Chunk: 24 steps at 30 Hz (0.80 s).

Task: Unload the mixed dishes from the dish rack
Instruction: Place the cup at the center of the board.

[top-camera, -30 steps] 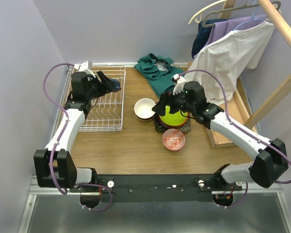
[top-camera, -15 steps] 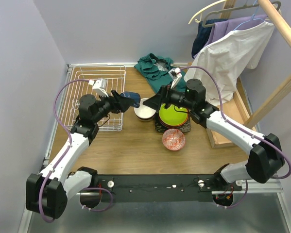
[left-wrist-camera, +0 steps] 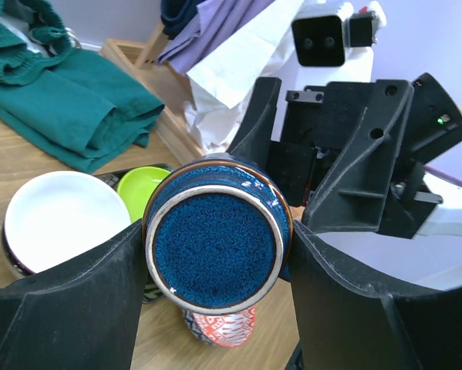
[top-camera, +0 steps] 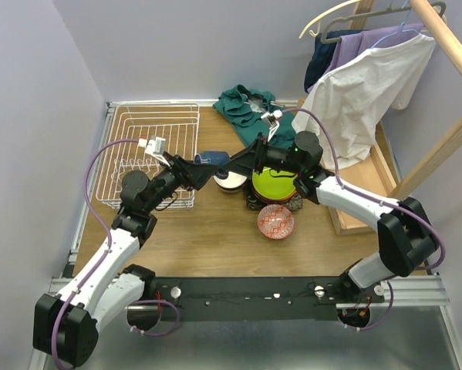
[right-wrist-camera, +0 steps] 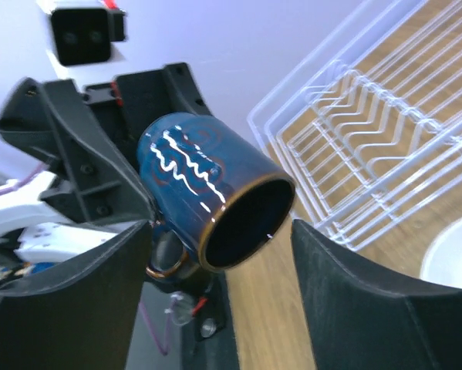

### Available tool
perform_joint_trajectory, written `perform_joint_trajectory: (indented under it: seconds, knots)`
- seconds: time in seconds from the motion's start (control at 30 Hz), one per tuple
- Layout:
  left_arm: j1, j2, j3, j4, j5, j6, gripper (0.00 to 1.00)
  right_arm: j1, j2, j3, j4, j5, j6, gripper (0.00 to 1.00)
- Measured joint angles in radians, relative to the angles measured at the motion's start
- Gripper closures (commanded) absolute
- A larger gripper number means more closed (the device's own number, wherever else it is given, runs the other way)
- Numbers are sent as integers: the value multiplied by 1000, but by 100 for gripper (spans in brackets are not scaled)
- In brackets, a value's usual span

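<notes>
The dark-blue mug [top-camera: 210, 159] was up in the air, over the middle of the desk, a bit toward the far edge. It was out of the white wire dish rack [top-camera: 150, 206], which sat by the far left corner. The left gripper [left-wrist-camera: 214, 231] was clenched on the mug, with one finger on each side near its bottom. The mug lay on its side, and its open mouth pointed at the right gripper [right-wrist-camera: 217, 229]. That claw was spread wide, with a finger on each side of the rim. I could not tell if either finger touched it.

It looked like a pass from one arm to the other. To do it well, the right claw should squeeze the mug first. Only then should the left claw let go. The handle sat close to one right finger, so the fingers should miss it and press on the round wall. The mug looked smooth and shiny, so a weak pinch could slip.

Both arms were stretched out and met nose to nose. The left arm reached from the near left corner up and across. The right arm reached left, above the white bowl [left-wrist-camera: 61, 220] and the lime-green plate [top-camera: 275, 183].
</notes>
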<state>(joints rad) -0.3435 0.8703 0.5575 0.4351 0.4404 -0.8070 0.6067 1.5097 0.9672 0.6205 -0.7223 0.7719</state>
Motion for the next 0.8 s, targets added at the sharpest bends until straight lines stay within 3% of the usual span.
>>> perform_joint_trajectory:
  seconds: [0.07, 0.27, 0.3, 0.37, 0.4, 0.53, 0.6, 0.67, 0.8]
  knots:
    - [-8, -10, -19, 21, -1, -13, 61, 0, 20, 0, 66, -37, 31, 35]
    - [-28, -18, -54, 47, -2, -37, 59, 0, 68, 0, 193, -114, 102, 72]
    - [-30, -19, -56, 52, -2, -37, 58, -2, 74, 0, 206, -122, 121, 80]
    - [-32, -21, -65, 62, -6, -37, 54, -8, 83, 0, 238, -140, 143, 88]
    - [-33, -25, -74, 71, -5, -37, 45, -9, 85, 1, 246, -151, 155, 94]
    - [-39, -60, -98, 79, -5, -46, 28, -11, 87, 1, 263, -196, 171, 99]
    - [-41, -85, -108, 63, -6, -40, 11, -10, 83, 4, 255, -214, 158, 99]
    - [-45, -114, -110, 20, -27, -14, 1, -7, 76, 5, 234, -220, 132, 99]
    - [-43, -179, -104, -124, -148, 86, 1, 0, 29, 12, 49, -188, -6, 99]
